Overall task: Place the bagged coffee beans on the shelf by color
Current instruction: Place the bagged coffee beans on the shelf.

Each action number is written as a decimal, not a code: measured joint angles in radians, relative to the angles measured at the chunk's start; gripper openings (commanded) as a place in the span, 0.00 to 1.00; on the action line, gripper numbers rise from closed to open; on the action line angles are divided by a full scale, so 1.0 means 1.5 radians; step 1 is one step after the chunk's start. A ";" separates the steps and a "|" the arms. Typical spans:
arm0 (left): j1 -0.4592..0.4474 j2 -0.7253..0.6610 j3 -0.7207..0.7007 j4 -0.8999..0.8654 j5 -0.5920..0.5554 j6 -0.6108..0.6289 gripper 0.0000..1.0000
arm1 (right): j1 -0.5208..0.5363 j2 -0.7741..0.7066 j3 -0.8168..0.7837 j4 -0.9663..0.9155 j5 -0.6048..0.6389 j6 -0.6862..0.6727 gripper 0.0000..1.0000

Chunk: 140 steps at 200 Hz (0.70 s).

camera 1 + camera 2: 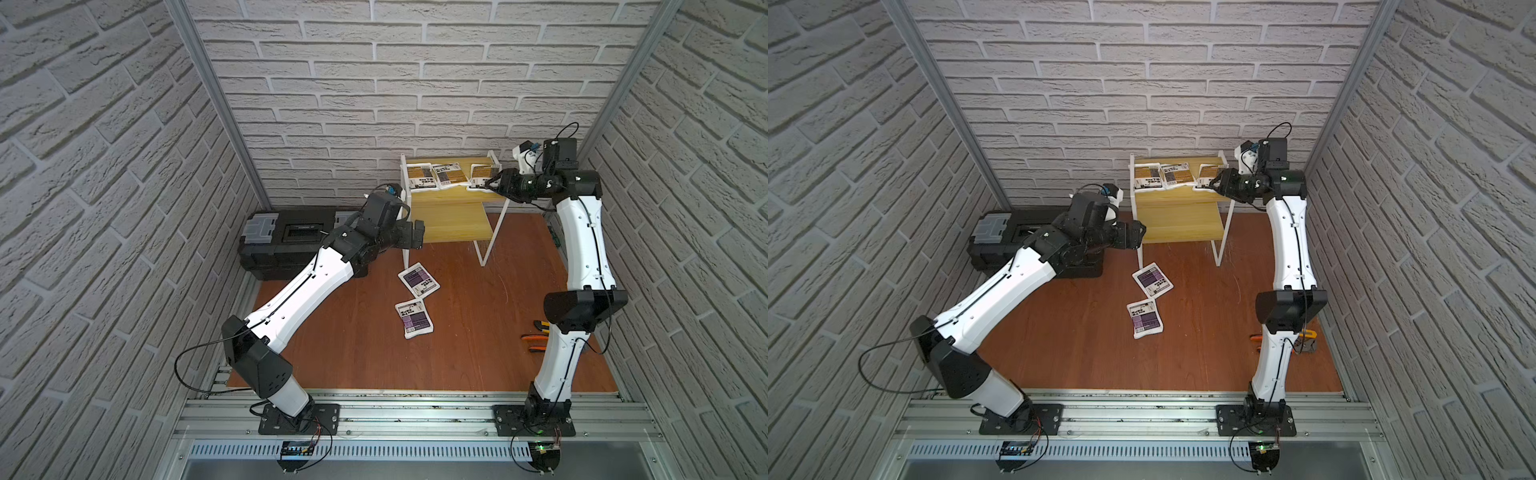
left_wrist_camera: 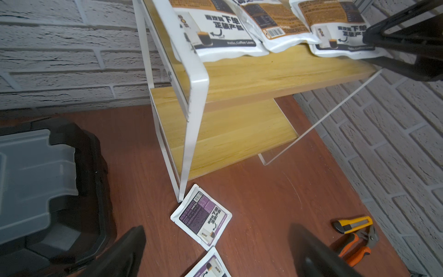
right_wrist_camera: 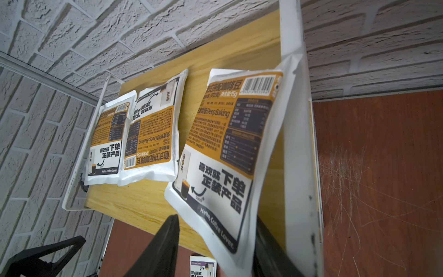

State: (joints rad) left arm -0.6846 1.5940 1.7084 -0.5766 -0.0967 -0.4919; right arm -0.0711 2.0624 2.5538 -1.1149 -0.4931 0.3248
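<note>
Orange-brown-and-white pouches (image 1: 445, 173) beside right pincer (image 1: 488, 184), purple-and-white pouches (image 1: 418, 279) far from it, yellow shelf (image 1: 449, 232), black toolbox (image 1: 300, 239), red-brown table (image 1: 478, 336)

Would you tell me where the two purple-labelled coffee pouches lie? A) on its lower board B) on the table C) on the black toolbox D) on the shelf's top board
B: the far purple pouch and the near purple pouch both lie flat on the brown table, in front of the shelf.

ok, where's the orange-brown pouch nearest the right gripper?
That orange-brown pouch lies at the right end of the shelf's top board in a top view, beside the two other orange-brown pouches, leaning on the white side frame.
</note>
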 measured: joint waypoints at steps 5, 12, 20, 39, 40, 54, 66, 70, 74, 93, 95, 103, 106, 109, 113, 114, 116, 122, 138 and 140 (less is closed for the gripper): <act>-0.001 0.000 0.001 0.001 0.000 0.000 0.98 | 0.000 0.000 0.000 0.000 0.001 0.000 0.54; -0.001 0.000 0.002 0.001 0.000 0.000 0.98 | 0.001 -0.001 0.000 0.000 0.002 0.001 0.54; -0.002 0.000 0.003 0.001 0.000 0.000 0.99 | 0.001 -0.001 0.000 0.000 0.002 0.001 0.54; -0.004 0.000 0.003 0.000 0.000 0.000 0.98 | 0.001 -0.001 0.000 0.002 0.004 0.006 0.54; -0.004 0.000 0.003 0.000 0.000 0.000 0.98 | 0.001 -0.001 0.000 0.002 0.004 0.006 0.54; -0.004 0.000 0.003 0.000 0.000 0.000 0.98 | 0.001 -0.001 0.000 0.004 0.005 0.013 0.55; -0.004 0.000 0.003 0.000 0.000 0.000 0.98 | 0.001 -0.001 0.000 0.008 0.005 0.023 0.55; -0.004 0.000 0.003 0.000 0.000 0.000 0.99 | 0.001 -0.001 0.000 0.010 0.005 0.025 0.55; -0.004 0.000 0.003 0.000 0.000 0.000 0.99 | 0.001 -0.001 0.000 0.012 0.005 0.029 0.55; -0.004 0.000 0.003 0.000 0.000 0.000 0.98 | 0.001 -0.005 -0.006 0.031 0.008 0.043 0.56; -0.004 0.000 0.003 0.000 0.000 0.000 0.98 | 0.001 -0.006 -0.008 0.034 0.009 0.045 0.56; -0.004 0.000 0.003 0.000 -0.001 0.000 0.98 | 0.001 -0.009 -0.009 0.042 0.014 0.049 0.57; -0.004 0.000 0.003 0.000 0.000 0.000 0.99 | 0.001 -0.010 -0.009 0.046 0.017 0.052 0.57; -0.004 0.000 0.003 0.000 0.000 0.000 0.99 | 0.001 -0.010 -0.009 0.051 0.020 0.053 0.57; -0.004 0.000 0.003 0.001 0.000 0.000 0.99 | 0.001 -0.012 -0.009 0.058 0.024 0.056 0.57; -0.004 0.000 0.003 0.001 0.000 0.000 0.99 | 0.001 -0.013 -0.009 0.060 0.025 0.055 0.57; -0.004 0.000 0.003 0.001 0.000 0.000 0.99 | 0.001 -0.013 -0.009 0.063 0.028 0.056 0.58; -0.004 0.000 0.003 0.000 0.000 0.000 0.98 | 0.001 -0.018 -0.011 0.073 0.039 0.059 0.59; -0.004 0.000 0.003 0.001 0.000 0.000 0.99 | -0.004 -0.037 -0.025 0.091 0.062 0.061 0.62; -0.004 0.000 0.003 0.001 0.000 0.000 0.99 | -0.004 -0.041 -0.028 0.094 0.064 0.060 0.62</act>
State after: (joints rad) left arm -0.6903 1.5940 1.7123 -0.5758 -0.0971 -0.4923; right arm -0.0772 2.0014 2.5114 -0.9745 -0.3969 0.4149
